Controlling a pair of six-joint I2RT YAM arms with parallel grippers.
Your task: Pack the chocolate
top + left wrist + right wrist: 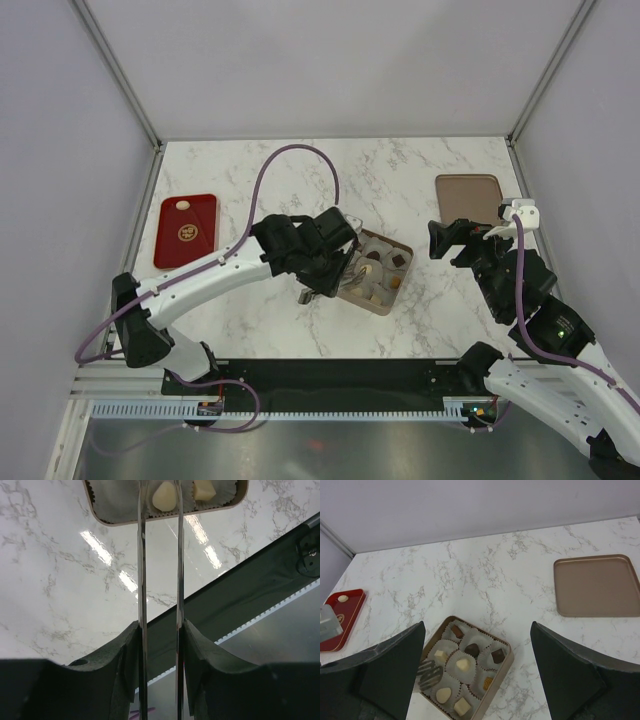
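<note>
The square tan box (352,296) sits mid-table, its white paper cups holding several chocolates, cream (463,664) and dark brown (472,650). My left gripper (332,262) is shut on metal tongs (142,580). The ridged tong tips (427,672) move in the air above the box's left side, and I see no chocolate between them. In the left wrist view the tong blades frame a cream piece (165,496) in the box (100,517). My right gripper (450,240) hovers open and empty to the right of the box, which also shows in the right wrist view (507,662) below that gripper (477,625).
The tan lid (468,197) lies at the back right. A red tray (170,245) at the left holds a cream piece (183,206) and a round piece (188,233). A black strip (330,375) runs along the near table edge.
</note>
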